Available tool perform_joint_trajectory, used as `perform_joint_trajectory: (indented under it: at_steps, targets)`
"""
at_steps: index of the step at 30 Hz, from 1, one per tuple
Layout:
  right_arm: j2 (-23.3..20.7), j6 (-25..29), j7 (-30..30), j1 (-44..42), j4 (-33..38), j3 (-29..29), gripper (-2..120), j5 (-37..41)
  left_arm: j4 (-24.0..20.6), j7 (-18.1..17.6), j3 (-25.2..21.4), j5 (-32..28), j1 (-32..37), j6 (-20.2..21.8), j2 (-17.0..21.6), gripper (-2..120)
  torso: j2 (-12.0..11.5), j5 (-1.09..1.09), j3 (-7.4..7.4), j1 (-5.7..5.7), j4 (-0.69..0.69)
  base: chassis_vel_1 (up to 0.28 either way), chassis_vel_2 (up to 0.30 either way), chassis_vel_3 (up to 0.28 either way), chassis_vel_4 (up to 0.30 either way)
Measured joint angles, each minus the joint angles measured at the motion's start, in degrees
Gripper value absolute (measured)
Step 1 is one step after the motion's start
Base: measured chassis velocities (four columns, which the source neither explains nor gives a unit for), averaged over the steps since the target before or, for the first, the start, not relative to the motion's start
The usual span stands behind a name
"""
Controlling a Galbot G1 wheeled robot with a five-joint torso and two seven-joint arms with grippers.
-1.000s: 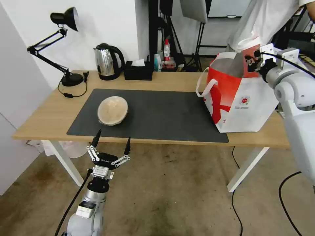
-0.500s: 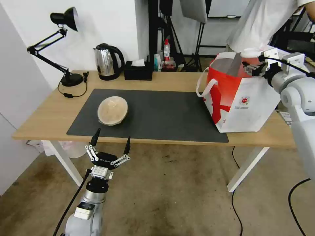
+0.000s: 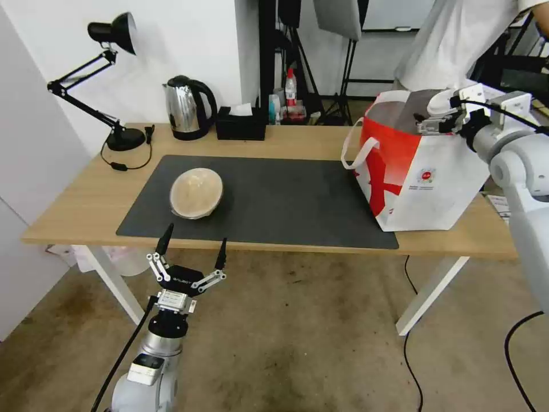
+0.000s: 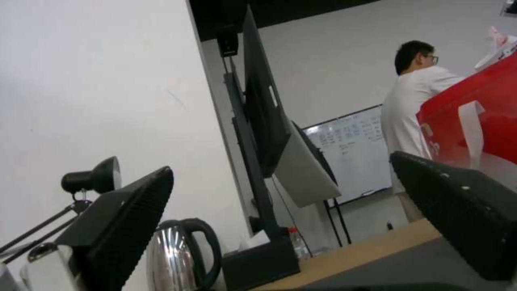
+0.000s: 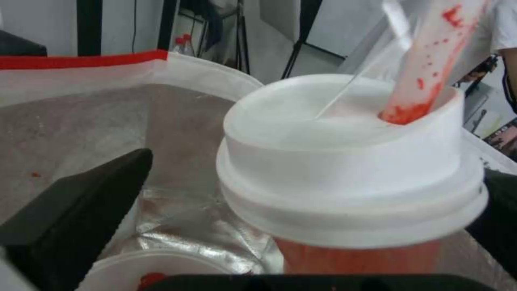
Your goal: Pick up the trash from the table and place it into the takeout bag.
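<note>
Letting go of the red cup with white lid and straw (image 5: 350,169) in the takeout bag (image 3: 426,171): the right tool (image 3: 443,117) sits at the bag's open mouth at the right end of the bench (image 3: 297,140). In the right wrist view one black finger (image 5: 75,210) stands clear of the cup's side with foil lining showing between, so the tool looks spread wide around the cup; whether the other finger touches it, can't tell. Cup is upright, straw leaning, body below the bag rim. Under it, on the foil floor, lies the white bowl with red scraps (image 5: 156,270).

Left tool (image 3: 191,252) hangs wide and empty just off the bench's near edge. The tan lidded bowl (image 3: 196,193) lies straight ahead of it on the dark mat (image 3: 286,200), near, upright. Left arm is clearly the nearer one; the bag is well apart, to the right of the bowl.
</note>
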Motion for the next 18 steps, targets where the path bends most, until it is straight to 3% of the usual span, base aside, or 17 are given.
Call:
perform_joint_trajectory:
  at_steps: [8, 18]
  targets:
    - [-0.2, 0.0, -0.1, 0.1, -0.1, -0.1, 114, 0.2, -0.2, 0.0, 0.0, 0.0, 0.1, 0.0, 0.0, 100, 0.0, 0.0, 0.0, 0.0, -0.01, 0.0, 0.0, 0.0, 0.0]
    - [-0.2, 0.1, -0.1, 0.2, -0.1, -0.3, 101, 0.3, -0.3, 0.0, -0.1, 0.0, 0.1, 0.0, 0.0, 100, 0.0, 0.0, 0.0, 0.0, 0.0, 0.0, 0.0, 0.0, 0.0]
